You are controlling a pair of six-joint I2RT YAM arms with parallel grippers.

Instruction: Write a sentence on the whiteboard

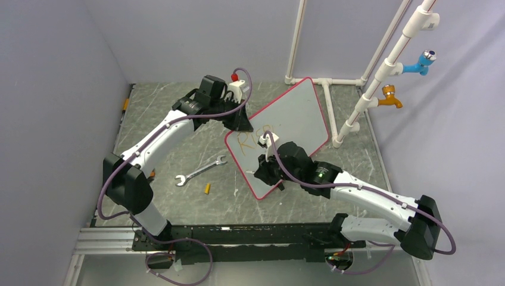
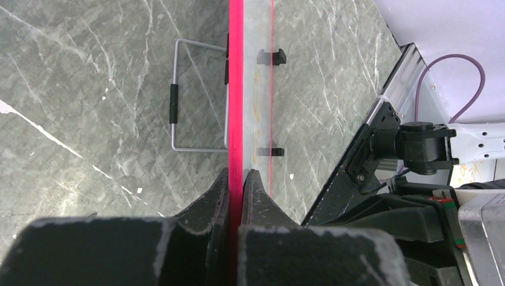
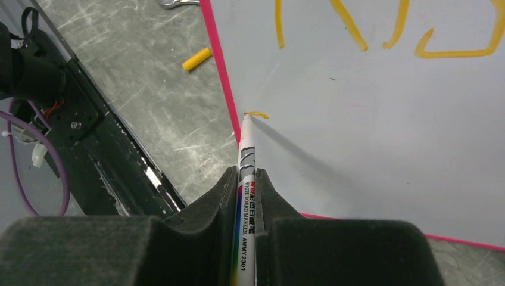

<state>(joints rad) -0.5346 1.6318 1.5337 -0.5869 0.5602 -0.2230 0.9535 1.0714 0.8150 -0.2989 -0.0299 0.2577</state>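
The whiteboard (image 1: 298, 119), white with a red-pink rim, lies tilted on the table's middle right. My left gripper (image 1: 241, 122) is shut on its rim at the far left corner; in the left wrist view the rim (image 2: 236, 89) runs between the fingers (image 2: 221, 193). My right gripper (image 1: 266, 173) is shut on a white marker (image 3: 246, 161) whose tip touches the board near its left rim, at a short fresh orange stroke (image 3: 258, 114). The sentence's first row (image 1: 253, 140) shows a few orange letters, also seen in the right wrist view (image 3: 417, 36).
A metal wrench (image 1: 199, 170) and a yellow marker cap (image 1: 207, 189) lie on the grey table left of the board. White pipes with a blue tap (image 1: 420, 62) and an orange tap (image 1: 390, 98) stand at the back right. The board's wire stand (image 2: 175, 95) shows underneath.
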